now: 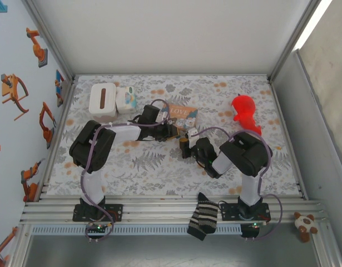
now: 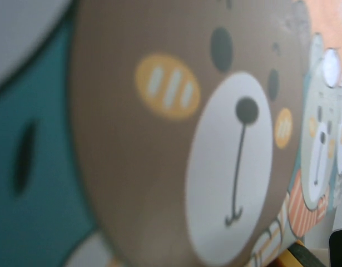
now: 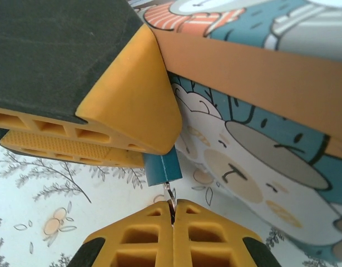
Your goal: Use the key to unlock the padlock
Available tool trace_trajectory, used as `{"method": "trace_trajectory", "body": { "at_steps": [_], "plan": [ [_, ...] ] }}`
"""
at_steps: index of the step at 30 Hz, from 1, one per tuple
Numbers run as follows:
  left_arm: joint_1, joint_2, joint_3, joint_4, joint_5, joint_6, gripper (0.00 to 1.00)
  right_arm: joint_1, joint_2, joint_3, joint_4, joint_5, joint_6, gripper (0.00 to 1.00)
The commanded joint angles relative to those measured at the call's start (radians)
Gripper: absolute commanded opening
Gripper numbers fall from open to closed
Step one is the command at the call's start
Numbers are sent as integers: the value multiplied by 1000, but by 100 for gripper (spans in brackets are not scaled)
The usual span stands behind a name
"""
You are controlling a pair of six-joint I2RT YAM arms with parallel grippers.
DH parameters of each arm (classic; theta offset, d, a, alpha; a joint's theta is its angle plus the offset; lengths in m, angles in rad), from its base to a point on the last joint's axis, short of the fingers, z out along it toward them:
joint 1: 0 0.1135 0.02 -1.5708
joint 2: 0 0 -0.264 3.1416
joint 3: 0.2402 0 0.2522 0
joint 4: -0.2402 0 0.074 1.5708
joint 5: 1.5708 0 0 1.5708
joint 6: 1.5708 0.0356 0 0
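- While both arms reached in over the middle of the floral table point(image 1: 154, 167), we saw the left gripper point(image 3: 155, 153) closed most of the way, its yellow fingers clamped on the padlock point(image 3: 163, 170).
- Only the blue body of the padlock poked out, just below the fingertip; its shackle was hidden between the fingers.
- We found the right gripper point(image 3: 172, 216) fully closed, tips pressed together, pinching the key point(image 3: 170, 193).
- That thin metal sliver ran from the tips up to the underside of the blue body and touched it. We could not tell how far it sat inside.
- Padlock and key were over the table cover, just beside the near side of the LOVE box point(image 1: 182, 113). In the left wrist view its cartoon bear was a close blur.
- At the far left stood a white tissue box point(image 1: 102, 99) with a smaller box point(image 1: 126, 100) touching its right side.
- A red figure point(image 1: 246, 114) stood to the far right.
- We noted a striped sock point(image 1: 204, 218) draped over the near rail between the arm bases, and a plush toy point(image 1: 306, 224) at the near right, off the table.
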Motion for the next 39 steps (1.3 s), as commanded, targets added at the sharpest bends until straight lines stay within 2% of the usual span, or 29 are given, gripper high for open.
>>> {"method": "trace_trajectory", "body": {
  "at_steps": [1, 6, 9, 18, 24, 31, 39],
  "plan": [
    [-47, 24, -16, 24, 108, -33, 27, 9, 10, 32, 117, -10, 16, 0],
    [-48, 39, -38, 80, 106, -66, 27, 10, 32, 21, 117, -17, 38, 0],
    [-48, 36, -44, 81, 104, -64, 31, 10, 38, 8, 125, -8, 48, 0],
    [-31, -38, -73, 51, 60, -30, 54, 10, 45, -2, 130, -7, 51, 0],
    [0, -122, -105, 1, 49, 4, 63, 10, 49, 1, 118, -7, 54, 0],
    [61, -253, -196, -30, 34, 26, 65, 10, 27, 5, 81, -15, 61, 0],
    [169, -390, -344, 99, 55, -31, 62, 28, -34, 29, -12, -26, 136, 0]
  ]
}}
